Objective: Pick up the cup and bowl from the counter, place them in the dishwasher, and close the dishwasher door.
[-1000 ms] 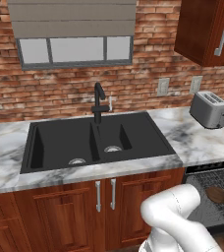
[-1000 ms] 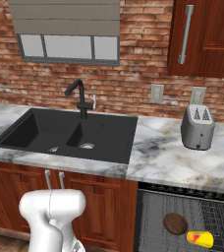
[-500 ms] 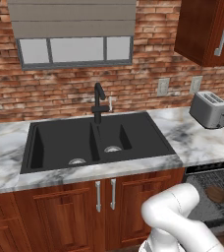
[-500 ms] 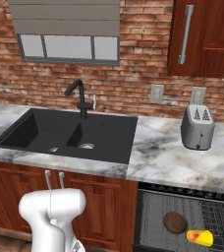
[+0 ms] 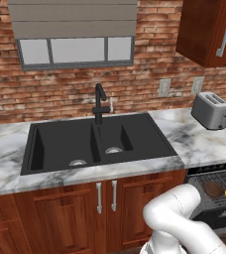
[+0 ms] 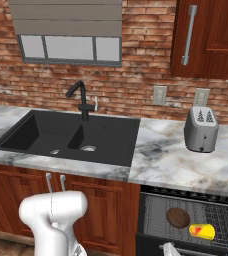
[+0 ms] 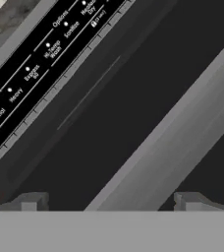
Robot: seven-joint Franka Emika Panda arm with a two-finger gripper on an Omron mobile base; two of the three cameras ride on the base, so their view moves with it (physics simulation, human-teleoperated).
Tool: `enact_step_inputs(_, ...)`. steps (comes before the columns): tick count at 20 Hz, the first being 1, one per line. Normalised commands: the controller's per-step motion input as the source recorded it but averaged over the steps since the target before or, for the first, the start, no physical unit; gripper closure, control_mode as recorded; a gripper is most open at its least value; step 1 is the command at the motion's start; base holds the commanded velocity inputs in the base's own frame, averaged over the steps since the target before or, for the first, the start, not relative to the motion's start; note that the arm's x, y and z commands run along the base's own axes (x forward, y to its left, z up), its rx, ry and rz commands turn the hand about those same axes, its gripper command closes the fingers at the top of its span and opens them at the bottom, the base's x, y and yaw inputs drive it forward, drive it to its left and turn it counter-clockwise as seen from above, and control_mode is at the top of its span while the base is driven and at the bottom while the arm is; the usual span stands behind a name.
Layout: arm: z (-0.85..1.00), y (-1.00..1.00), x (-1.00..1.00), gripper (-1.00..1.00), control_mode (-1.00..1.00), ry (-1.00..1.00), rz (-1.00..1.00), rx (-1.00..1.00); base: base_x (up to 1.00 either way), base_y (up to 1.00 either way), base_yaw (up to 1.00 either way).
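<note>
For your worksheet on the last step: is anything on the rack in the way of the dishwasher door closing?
Nothing visible is. The bowl and cup lie low on the rack inside the dishwasher. The open fingers sit close to the door, nothing between them.

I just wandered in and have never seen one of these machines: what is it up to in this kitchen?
The white robot arm is loading a black dishwasher. The shallow dark brown bowl and the small yellow-orange cup already lie on its dark wire rack. The open pincer now hovers close to the flat black dishwasher door, near its control strip, so shutting the door is what remains.
</note>
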Motion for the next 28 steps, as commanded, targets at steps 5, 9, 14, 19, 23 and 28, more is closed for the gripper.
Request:
enact_step_inputs(5, -0.30, -0.01, 0.14, -1.00, -1.00, -0.07, 0.00, -0.08, 0.00, 0.00, 0.00)
enact_step_inputs(9, -0.28, -0.10, 0.22, -1.00, -1.00, -0.08, 0.00, -0.11, 0.00, 0.00, 0.00)
enact_step_inputs(14, -0.32, -0.15, 0.63, -1.00, -1.00, -0.07, 0.00, -0.16, 0.00, 0.00, 0.00)
enact_step_inputs(19, -0.27, -0.10, 0.54, -1.00, -1.00, -0.10, 0.00, -0.17, 0.00, 0.00, 0.00)
enact_step_inputs(23, -0.29, -0.07, 0.42, -1.00, -1.00, -0.11, 0.00, -0.17, 0.00, 0.00, 0.00)
enact_step_inputs(28, -0.33, -0.07, 0.41, -1.00, -1.00, -0.11, 0.00, -0.19, 0.00, 0.00, 0.00)
